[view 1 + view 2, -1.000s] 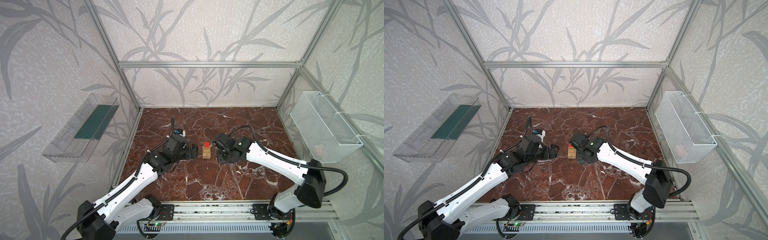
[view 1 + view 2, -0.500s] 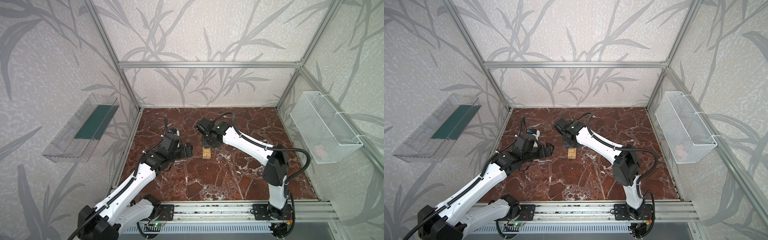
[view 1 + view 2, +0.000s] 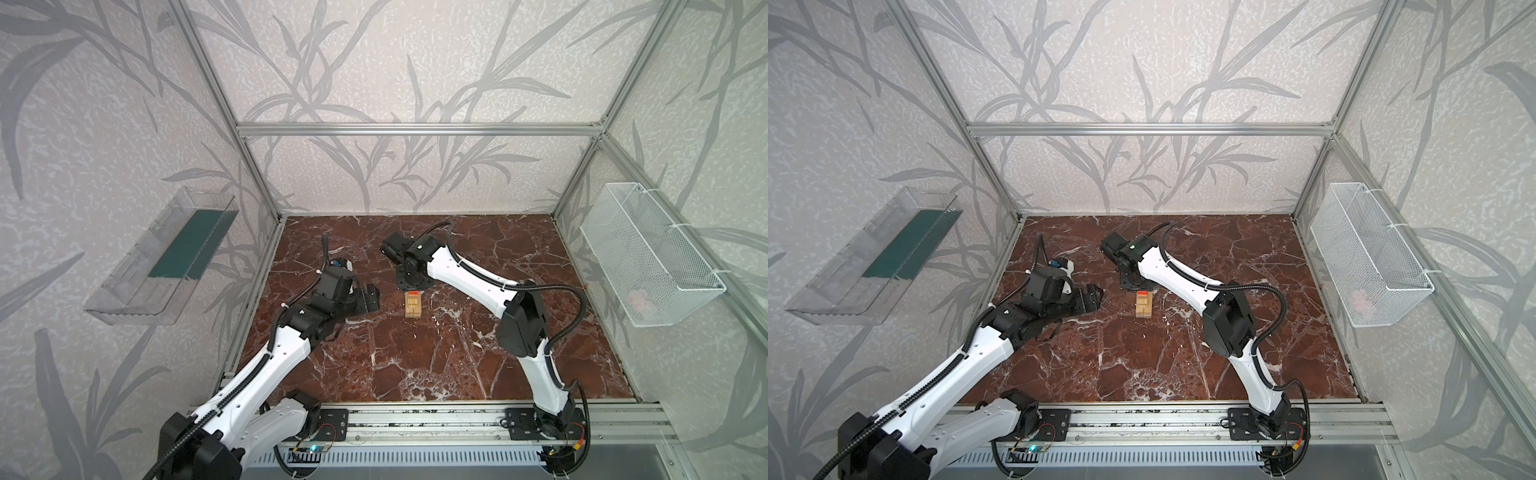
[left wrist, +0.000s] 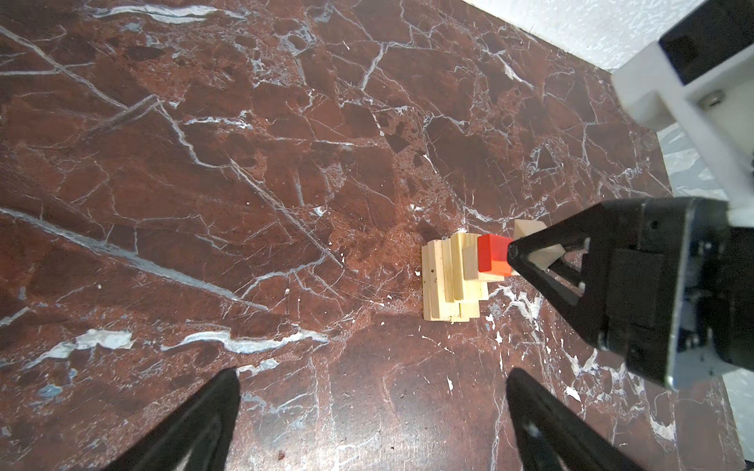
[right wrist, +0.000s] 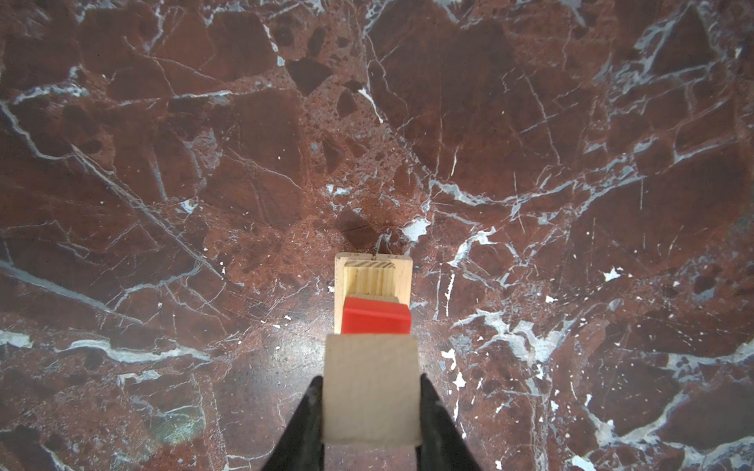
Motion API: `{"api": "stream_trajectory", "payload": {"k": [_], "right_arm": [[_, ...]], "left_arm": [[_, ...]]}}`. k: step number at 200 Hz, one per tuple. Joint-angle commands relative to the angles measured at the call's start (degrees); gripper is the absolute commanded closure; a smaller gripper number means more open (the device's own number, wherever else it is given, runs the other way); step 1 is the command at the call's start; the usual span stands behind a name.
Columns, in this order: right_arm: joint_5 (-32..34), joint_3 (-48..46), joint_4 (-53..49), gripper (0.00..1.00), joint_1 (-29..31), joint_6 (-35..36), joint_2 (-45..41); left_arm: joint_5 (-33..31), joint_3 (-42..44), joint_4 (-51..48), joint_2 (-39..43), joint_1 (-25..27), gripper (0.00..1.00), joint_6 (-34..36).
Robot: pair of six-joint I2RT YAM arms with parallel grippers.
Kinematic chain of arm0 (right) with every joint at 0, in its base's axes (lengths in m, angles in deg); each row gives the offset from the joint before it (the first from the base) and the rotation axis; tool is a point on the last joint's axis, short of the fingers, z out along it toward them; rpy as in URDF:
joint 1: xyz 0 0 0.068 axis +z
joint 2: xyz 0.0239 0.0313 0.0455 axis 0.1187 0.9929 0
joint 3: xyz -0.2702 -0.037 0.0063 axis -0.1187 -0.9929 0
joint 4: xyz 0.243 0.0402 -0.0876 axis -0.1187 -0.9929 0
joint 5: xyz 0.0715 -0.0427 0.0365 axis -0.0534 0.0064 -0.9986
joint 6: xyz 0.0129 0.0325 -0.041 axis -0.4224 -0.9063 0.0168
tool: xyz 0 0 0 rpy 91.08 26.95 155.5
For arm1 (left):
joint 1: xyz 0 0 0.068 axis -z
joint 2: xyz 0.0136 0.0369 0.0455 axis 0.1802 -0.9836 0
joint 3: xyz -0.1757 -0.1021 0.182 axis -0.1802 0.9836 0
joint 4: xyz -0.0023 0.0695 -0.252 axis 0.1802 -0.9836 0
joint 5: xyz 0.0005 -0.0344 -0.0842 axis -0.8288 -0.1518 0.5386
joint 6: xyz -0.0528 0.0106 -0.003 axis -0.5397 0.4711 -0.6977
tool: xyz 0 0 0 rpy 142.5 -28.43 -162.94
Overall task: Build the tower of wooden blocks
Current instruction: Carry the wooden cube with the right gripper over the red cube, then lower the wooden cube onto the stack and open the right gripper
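- The tower (image 3: 412, 305) stands near the middle of the brown tabletop (image 3: 457, 353). It is a thin stack of pale wood blocks.
- A red cube (image 5: 376, 318) sits on top of it.
- One more pale cube (image 5: 372, 379) is in the air, just beside the red cube and a little higher. It does not look set down yet.
- The right end effector (image 5: 371, 412) has this pale cube pinched between its two fingers, which are closed in tight on its sides.
- The left end effector (image 4: 373, 379) is off to the side of the tower, well apart from it. Its fingers are spread wide and hold nothing.
- I think the step now is putting the pale cube on top of the tower.
- Next, the cube should go down slowly, flat and straight, on a free spot on top.
- The fingers should open gently, because a bump could push the red cube off or tip the thin stack.
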Motion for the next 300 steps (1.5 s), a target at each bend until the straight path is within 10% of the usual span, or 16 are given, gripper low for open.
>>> {"api": "stream_trajectory", "payload": {"k": [1,300], "right_arm": [[1.1,2.8,-3.4,0.75,-0.2,-0.3,1.7],[-1.1,4.9,-3.4,0.68,-1.2,-0.8,4.6]], "left_arm": [[0.4,0.6,1.1,0.8,-0.5,0.0,0.5],[1.8,1.4,1.4,1.0,-1.8,0.01,-0.1]]}}
